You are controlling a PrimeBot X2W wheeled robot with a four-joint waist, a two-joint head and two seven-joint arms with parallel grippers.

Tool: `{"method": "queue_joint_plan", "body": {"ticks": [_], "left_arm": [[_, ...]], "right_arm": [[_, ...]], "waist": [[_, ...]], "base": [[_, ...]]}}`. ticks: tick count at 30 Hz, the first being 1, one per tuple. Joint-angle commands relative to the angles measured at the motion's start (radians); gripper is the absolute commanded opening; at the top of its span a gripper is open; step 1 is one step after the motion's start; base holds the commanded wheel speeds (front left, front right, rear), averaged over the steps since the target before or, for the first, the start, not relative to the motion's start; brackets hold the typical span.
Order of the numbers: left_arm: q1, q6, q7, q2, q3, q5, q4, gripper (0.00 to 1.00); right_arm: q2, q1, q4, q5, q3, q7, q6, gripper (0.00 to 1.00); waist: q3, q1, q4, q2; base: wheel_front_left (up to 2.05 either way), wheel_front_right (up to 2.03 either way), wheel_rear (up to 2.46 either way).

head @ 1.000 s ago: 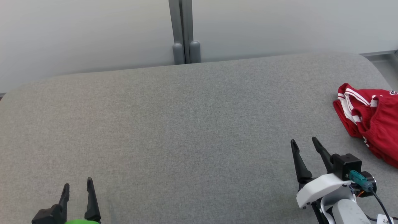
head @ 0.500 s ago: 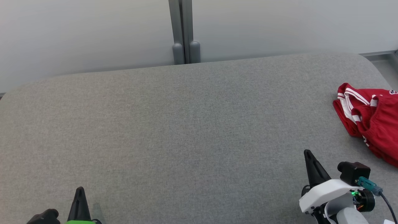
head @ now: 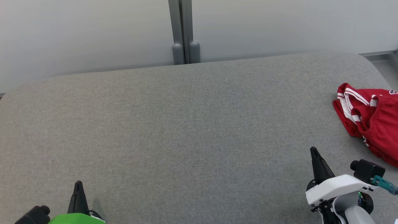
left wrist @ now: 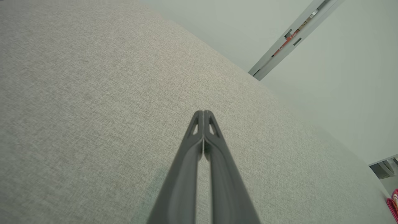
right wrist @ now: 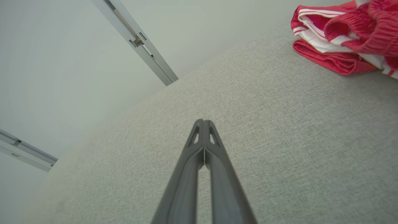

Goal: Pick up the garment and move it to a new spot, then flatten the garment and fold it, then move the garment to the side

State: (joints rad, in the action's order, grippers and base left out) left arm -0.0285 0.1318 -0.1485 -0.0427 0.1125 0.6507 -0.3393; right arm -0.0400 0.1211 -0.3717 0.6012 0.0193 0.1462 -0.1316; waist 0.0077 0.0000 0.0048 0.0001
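Closed up since 1 s ago: L gripper (head: 78, 186), R gripper (head: 314, 153), both empty; garment (head: 371, 121) unmoved at R edge.

My head camera looks down and forward from high over the grey padded surface (head: 186, 124), each wrist camera rides low and close along my left gripper (left wrist: 203, 112) or right gripper (right wrist: 203, 121) toward the pale wall (head: 93, 31), and all three share the red garment (head: 373, 124).
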Motion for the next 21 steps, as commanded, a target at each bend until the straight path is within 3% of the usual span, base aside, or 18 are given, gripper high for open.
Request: {"method": "queue_joint_plan", "body": {"ticks": [1,21], "left_arm": [[0.031,0.000,0.010,-0.006,0.002,0.041,0.017,0.00],[0.063,-0.001,0.081,-0.008,0.002,0.298,0.040,0.00]], "right_arm": [[-0.005,0.007,0.021,0.043,0.006,-0.010,0.000,0.00],[-0.008,0.002,0.053,0.314,0.032,-0.080,0.001,0.00]], "waist": [[0.000,0.0000,0.000,-0.0001],[-0.001,0.0000,-0.001,-0.0001]], "base": [[0.00,0.00,0.00],[0.00,0.00,0.00]]}}
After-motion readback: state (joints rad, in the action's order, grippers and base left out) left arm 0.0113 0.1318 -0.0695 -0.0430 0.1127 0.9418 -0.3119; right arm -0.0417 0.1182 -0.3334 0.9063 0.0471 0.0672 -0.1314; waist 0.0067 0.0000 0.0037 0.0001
